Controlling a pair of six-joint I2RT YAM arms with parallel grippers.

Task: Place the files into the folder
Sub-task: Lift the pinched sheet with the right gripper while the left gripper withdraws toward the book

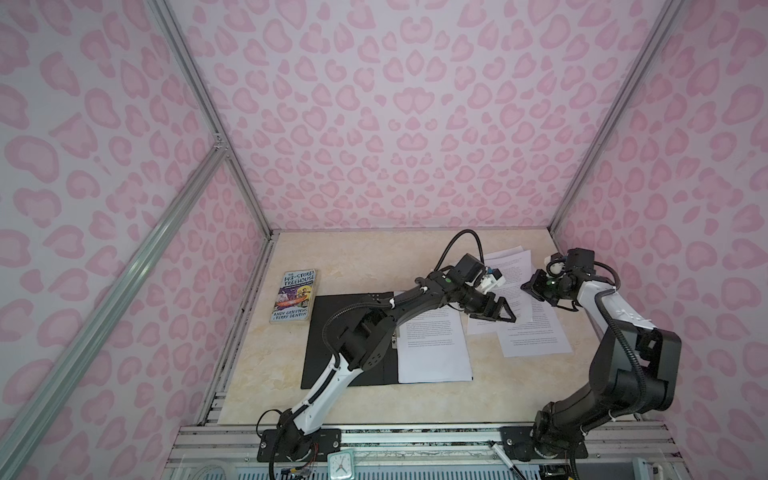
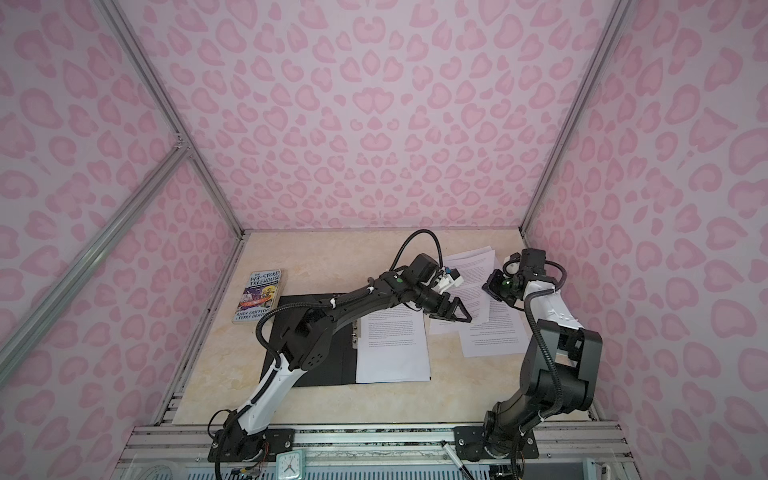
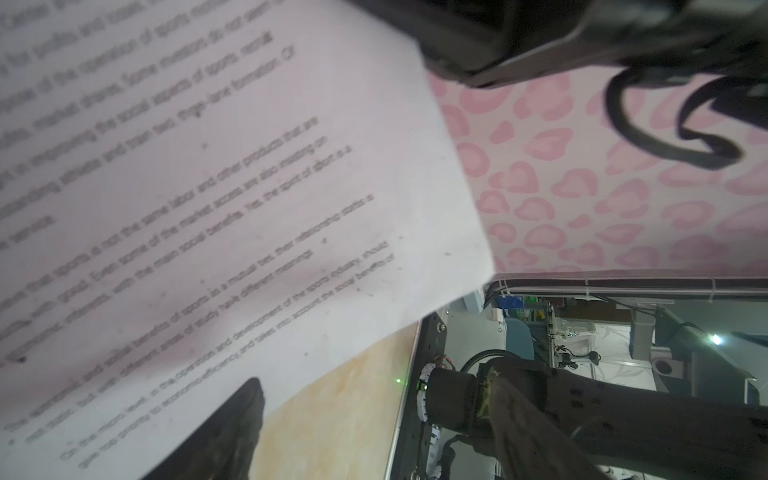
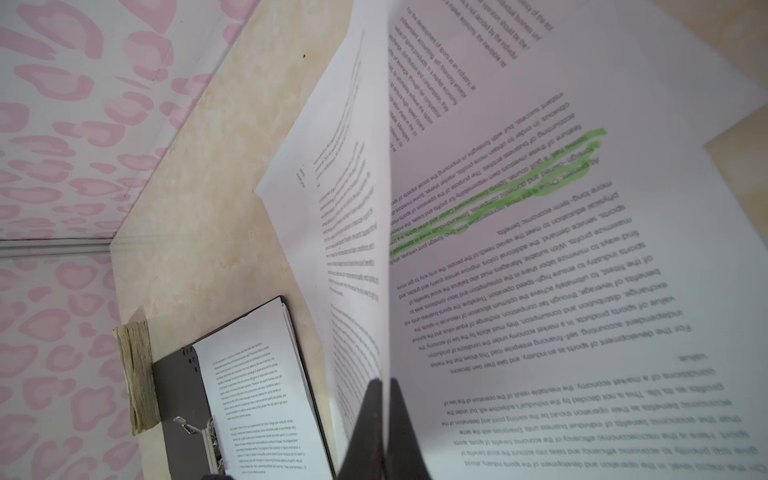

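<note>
On marbled tabletop (image 1: 353, 257), flat black folder (image 1: 380, 378), thin printed sheets (image 1: 536, 336)

Files (image 4: 540, 291): thin white paper, matt, with black print; one sheet was streaked with green highlighter ink.
Folder (image 4: 176, 390): smooth matt black cover that looked like plastic. The clip (image 4: 187, 426) inside was bright metal.
Book (image 1: 294, 296): colour-printed cover, sheen not judged. Its page edges (image 4: 139, 378) were yellowed and rough.
Bench (image 1: 353, 257): smooth cream top with a marble pattern and a slight sheen.
Front rail (image 1: 415, 436): bare grey aluminium, ribbed.
Walls (image 1: 395, 124): matt sheet printed in pink.
</note>
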